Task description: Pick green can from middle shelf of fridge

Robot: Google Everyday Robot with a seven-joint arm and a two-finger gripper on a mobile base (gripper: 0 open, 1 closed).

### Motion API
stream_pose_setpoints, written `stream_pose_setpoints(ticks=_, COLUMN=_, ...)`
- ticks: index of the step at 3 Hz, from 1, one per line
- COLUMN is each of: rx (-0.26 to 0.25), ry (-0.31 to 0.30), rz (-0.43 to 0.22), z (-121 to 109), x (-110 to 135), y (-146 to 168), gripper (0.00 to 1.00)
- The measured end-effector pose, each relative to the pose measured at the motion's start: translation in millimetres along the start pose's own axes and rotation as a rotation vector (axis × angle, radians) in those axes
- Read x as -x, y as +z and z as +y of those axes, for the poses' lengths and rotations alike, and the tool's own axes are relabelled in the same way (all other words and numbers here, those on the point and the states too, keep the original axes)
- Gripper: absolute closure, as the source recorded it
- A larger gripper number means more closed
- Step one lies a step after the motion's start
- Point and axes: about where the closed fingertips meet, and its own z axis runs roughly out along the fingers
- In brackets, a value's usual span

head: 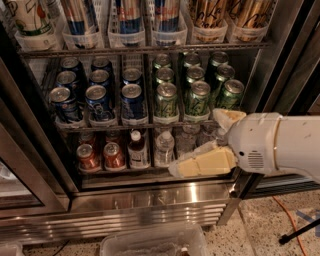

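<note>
Plastic of a clear bin (150, 242) fills the bottom edge nearest the viewer, sitting on speckled floor beside an orange cable (290, 220). Behind it runs the ribbed steel base of the fridge (150, 210). From the right a white arm (280, 142) reaches in, and its end effector (200, 142) sits low at the front of the opening, level with the bottom rack: one cream finger (202, 162) stretches left across the water bottles (164, 147), the other shows only as a short stub (227, 117) just under the green cans, so the two are spread wide apart and hold nothing. That lower finger hides part of the bottom rack, where red cans (102, 156) and a dark bottle (137, 150) stand further left. Above, the middle shelf (135, 125) carries blue cans (97, 102) in its left lanes and green ones in its right lanes. Nearest the arm is the green can (231, 95) at the front of the rightmost lane, just above the upper stub; whether they touch is unclear. Two more green cans (182, 100) stand beside it, with further rows behind. Highest and furthest, the top rack (145, 50) holds tall slim cans (130, 15) in clear trays.
</note>
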Motion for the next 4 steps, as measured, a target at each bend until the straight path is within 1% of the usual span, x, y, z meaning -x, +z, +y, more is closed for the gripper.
stream_pose_setpoints(ticks=1, rx=-0.025, ry=0.079, rz=-0.124, z=0, x=2, y=20, gripper=0.0)
stream_pose_setpoints(ticks=2, rx=-0.064, ry=0.182, rz=-0.212, z=-10, x=3, y=31, gripper=0.0)
stream_pose_setpoints(ticks=3, rx=-0.173, ry=0.317, rz=-0.232, z=-20, x=-4, y=27, gripper=0.0)
stream_pose_setpoints(ticks=4, rx=-0.172, ry=0.315, rz=-0.232, z=-19, x=-4, y=27, gripper=0.0)
